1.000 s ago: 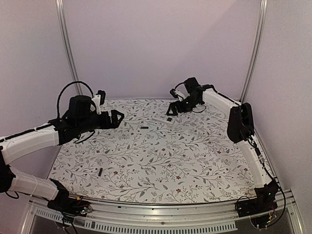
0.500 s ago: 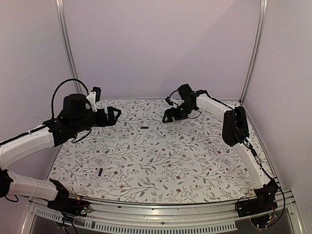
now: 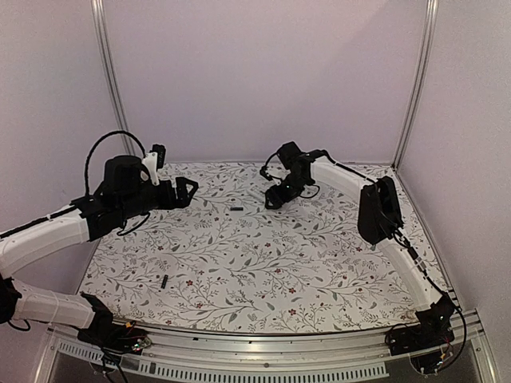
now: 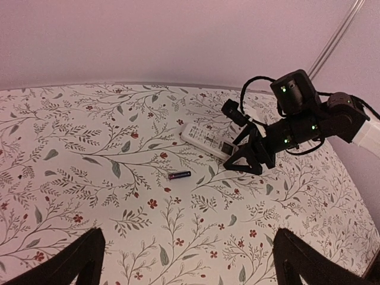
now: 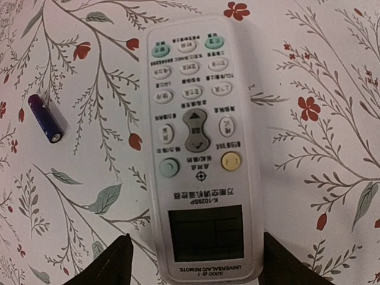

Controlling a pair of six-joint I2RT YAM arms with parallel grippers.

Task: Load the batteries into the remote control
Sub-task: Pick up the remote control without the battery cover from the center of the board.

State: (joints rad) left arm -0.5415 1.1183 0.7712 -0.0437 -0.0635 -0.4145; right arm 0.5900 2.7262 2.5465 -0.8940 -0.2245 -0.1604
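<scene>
The right gripper [image 5: 195, 236] hangs low over the remote control [image 5: 199, 148] with its jaws released and apart, one on each side of the end with the dark display; its own wrist view shows a strip of flowered desk [image 5: 332, 71] between one jaw and the remote's edge, while the other jaw sits close against the opposite edge, and whether it touches there I cannot tell; nothing is clamped; that same view shows the remote lying flat, buttons up; a battery [image 5: 46, 119] lies on the desk near the remote but apart from it; the left wrist view shows what this close view cannot: the whole remote lying at a slant at the far side of the desk, the right gripper bent down over one end, the battery a little nearer than the remote; only the top view takes in the second battery [image 3: 164, 282], lying alone near the front left of the desk, well apart from everything else; in that view the remote is almost hidden under the right gripper; the left gripper [image 4: 190, 237] is held above the left side of the desk, jaws spread wide and holding nothing.
</scene>
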